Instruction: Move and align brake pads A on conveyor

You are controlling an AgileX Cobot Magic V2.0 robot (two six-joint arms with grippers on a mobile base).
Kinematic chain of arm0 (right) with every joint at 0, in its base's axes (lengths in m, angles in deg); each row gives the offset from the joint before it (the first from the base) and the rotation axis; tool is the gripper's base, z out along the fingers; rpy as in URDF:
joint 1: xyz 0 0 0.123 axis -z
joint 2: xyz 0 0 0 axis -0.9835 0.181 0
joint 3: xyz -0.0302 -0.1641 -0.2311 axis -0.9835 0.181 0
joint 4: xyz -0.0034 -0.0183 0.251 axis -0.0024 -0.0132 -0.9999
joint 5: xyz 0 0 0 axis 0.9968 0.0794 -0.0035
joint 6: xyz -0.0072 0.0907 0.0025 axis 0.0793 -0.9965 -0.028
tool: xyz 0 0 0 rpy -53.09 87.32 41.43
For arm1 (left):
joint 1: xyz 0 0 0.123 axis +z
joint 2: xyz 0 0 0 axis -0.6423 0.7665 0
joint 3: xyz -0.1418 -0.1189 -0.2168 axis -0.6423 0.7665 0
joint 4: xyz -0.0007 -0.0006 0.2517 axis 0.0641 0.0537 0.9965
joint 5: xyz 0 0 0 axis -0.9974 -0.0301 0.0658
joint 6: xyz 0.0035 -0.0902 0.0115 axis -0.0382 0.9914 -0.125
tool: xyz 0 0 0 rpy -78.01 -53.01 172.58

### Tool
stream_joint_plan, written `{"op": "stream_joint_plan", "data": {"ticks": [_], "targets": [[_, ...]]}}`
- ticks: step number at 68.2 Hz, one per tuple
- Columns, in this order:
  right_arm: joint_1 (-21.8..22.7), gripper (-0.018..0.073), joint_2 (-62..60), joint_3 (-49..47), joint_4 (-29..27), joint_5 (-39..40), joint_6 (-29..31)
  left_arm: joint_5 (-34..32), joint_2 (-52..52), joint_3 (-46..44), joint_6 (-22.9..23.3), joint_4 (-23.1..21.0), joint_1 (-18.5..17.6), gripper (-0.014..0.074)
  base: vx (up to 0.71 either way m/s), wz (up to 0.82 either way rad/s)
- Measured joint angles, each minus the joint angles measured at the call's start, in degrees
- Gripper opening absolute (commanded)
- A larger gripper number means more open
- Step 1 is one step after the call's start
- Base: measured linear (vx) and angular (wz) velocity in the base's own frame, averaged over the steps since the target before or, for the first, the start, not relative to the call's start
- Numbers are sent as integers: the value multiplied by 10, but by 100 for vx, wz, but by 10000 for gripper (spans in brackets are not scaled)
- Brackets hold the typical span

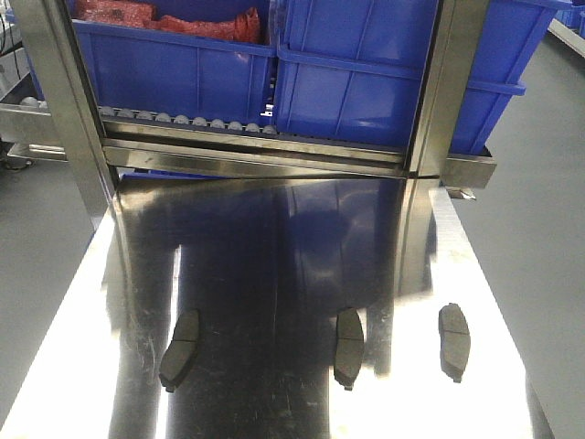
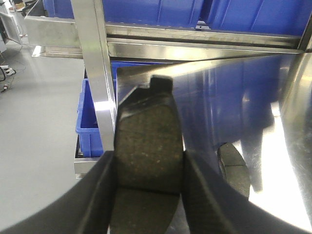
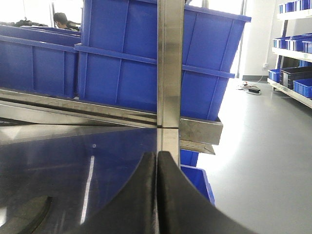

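Observation:
Three dark grey brake pads lie in a row on the shiny steel table (image 1: 274, 274): left (image 1: 180, 349), middle (image 1: 348, 347) and right (image 1: 454, 341). No gripper shows in the front view. In the left wrist view my left gripper (image 2: 148, 178) is shut on a fourth brake pad (image 2: 148, 139), its centre groove lying between the fingers (image 2: 92, 195). Another pad (image 2: 234, 168) rests on the table just to its right. My right gripper (image 3: 157, 163) is shut with nothing in it, its tips pressed together over the table's right side. The conveyor is the steel table itself.
Blue bins (image 1: 384, 73) sit on a roller rack (image 1: 183, 121) behind the table, framed by steel posts (image 1: 64, 101) (image 1: 439, 101). One post (image 2: 97, 73) stands close ahead of the left gripper. A blue crate (image 2: 87, 122) sits below. Grey floor (image 1: 539, 210) lies to the right.

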Motion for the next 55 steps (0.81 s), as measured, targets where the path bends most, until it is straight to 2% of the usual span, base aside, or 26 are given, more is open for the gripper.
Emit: {"op": "stream_joint_plan", "data": {"ticks": [22,38,47,55], "targets": [[0,-11,0,0,0,1,0,0,0,0,0,0,0,-6,0,0],[0,-11,1,-7,-15,29,-5,0,0,0,0,0,0,-6,0,0],[0,-11,54,-76,-17,9,-5,0,0,0,0,0,0,-6,0,0],[0,-11,149,-155,-20,-60,-5,0,0,0,0,0,0,-6,0,0]]}}
